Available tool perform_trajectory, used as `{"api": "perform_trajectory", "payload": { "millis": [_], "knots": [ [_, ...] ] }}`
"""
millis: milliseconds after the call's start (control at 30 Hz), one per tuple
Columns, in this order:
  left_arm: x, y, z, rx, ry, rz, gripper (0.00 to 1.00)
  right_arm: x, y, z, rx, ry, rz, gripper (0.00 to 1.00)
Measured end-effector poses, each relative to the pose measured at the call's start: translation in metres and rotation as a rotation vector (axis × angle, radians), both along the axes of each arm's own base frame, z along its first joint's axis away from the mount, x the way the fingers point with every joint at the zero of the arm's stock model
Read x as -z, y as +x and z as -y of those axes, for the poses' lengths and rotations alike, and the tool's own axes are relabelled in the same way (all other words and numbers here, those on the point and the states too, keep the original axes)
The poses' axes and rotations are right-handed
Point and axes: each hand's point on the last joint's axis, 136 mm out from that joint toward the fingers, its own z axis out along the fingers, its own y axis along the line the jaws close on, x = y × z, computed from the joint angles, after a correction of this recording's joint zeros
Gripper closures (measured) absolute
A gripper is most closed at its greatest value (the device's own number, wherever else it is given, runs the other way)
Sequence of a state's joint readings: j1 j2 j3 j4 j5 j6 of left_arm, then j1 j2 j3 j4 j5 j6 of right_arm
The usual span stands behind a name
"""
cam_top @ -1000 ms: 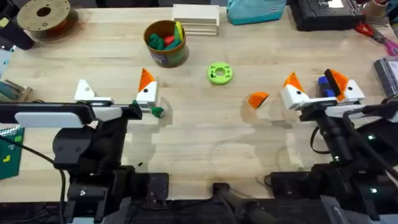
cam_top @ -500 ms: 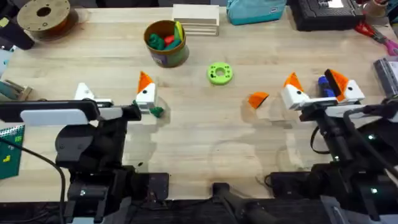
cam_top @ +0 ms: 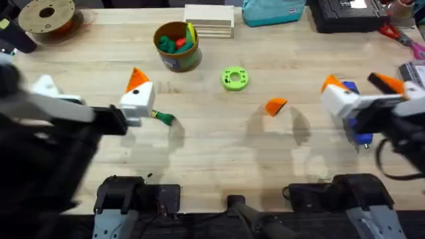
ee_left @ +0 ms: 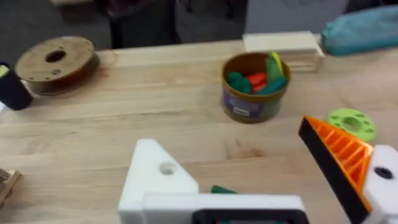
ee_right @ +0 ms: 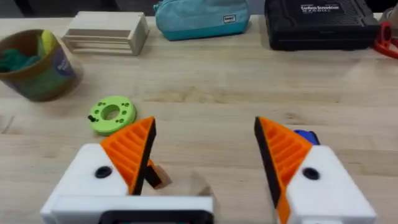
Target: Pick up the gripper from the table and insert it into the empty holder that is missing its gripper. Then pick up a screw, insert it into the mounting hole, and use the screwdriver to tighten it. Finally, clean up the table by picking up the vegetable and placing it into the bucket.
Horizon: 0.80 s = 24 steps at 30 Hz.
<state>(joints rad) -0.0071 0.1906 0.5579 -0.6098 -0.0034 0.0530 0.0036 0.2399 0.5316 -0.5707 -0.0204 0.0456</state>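
The desk (cam_top: 219, 149) itself looked the same as a second before; what had changed was both arms. My left arm had risen and swung outward, so its left tool (cam_top: 91, 98) sat higher and further to its own side. The right tool (cam_top: 364, 91) had slid out towards its side too. I read that as both arms leaving their rest pose, with nothing picked up yet and the job only starting.

Both tools were spread wide and held nothing. The right tool carried an orange pad on each finger. On the left tool, one finger had a pad and the other was a bare white block, so that block was the empty holder (ee_left: 158, 180).

The bucket (cam_top: 177, 45) stood at the far side of the desk, already holding a few toy pieces. The screwdriver (cam_top: 362, 133) lay partly under the right tool.

The loose orange pad (cam_top: 275, 106) lay between the two arms, nearer the right tool and just inward of its closer finger, well apart from the holder. In my judgement the right arm was better placed to fetch it.

The vegetable (cam_top: 163, 117) lay just beside the left tool's padded finger. The mounting hole (ee_left: 166, 168) was open on the holder's face.
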Motion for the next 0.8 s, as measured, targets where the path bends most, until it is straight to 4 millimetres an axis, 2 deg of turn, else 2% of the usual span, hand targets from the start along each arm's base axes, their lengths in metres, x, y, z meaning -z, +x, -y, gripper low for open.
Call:
{"api": "perform_trajectory", "payload": {
  "millis": [67,133,267,467,700,733,767,800],
  "knots": [
    [-0.014,-0.009,0.008,0.044,-0.012,-0.090,0.014,-0.014,-0.002,-0.001,-0.003,0.002,-0.032,0.072],
    [-0.019,-0.017,0.016,0.086,-0.029,-0.213,0.014,-0.025,-0.004,-0.001,-0.002,0.004,-0.081,0.072],
    [-0.017,-0.029,0.025,0.132,-0.062,-0.454,0.014,-0.038,-0.011,-0.001,0.000,0.008,-0.183,0.072],
    [-0.008,-0.021,0.030,0.152,-0.087,-0.643,0.014,-0.039,-0.013,-0.001,0.002,0.010,-0.259,0.071],
    [0.003,-0.013,0.035,0.178,-0.112,-0.714,0.014,-0.038,-0.014,-0.001,0.002,0.011,-0.265,0.072],
    [0.003,-0.013,0.037,0.182,-0.119,-0.715,0.040,-0.038,-0.014,-0.001,0.002,0.011,-0.266,0.072],
    [0.003,-0.013,0.037,0.186,-0.120,-0.715,0.117,-0.037,-0.015,-0.001,0.002,0.010,-0.270,0.072],
    [0.003,-0.013,0.038,0.191,-0.120,-0.714,0.281,-0.036,-0.015,-0.001,0.002,0.011,-0.274,0.072]
  ]
}}
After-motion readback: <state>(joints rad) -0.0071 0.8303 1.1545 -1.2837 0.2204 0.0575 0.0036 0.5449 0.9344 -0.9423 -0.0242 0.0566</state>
